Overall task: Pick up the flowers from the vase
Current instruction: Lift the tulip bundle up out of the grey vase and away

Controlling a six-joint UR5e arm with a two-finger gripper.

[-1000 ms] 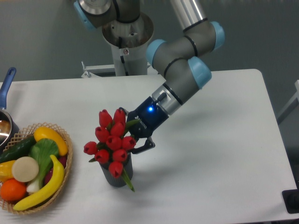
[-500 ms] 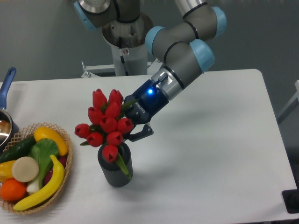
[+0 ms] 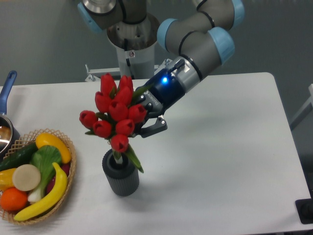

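The flowers (image 3: 113, 113), a bunch of red tulip buds with green leaves, hang raised above the vase (image 3: 120, 174), with only the lowest stems and a leaf still at its round mouth. The vase is a short dark grey ribbed cylinder standing upright on the white table. My gripper (image 3: 145, 119) reaches in from the right behind the bunch and is shut on the flowers' stems. One dark finger (image 3: 155, 128) shows to the right of the buds; the other is hidden by them.
A woven basket (image 3: 68, 183) of fruit and vegetables sits at the front left. A metal pot with a blue handle (image 3: 7, 89) is at the left edge. The arm's base column (image 3: 133, 54) stands behind the table.
The gripper has risen with the flowers, lifting the bunch almost straight up. The buds that sat at the vase's rim now hang well above its mouth. The vase has stayed put.
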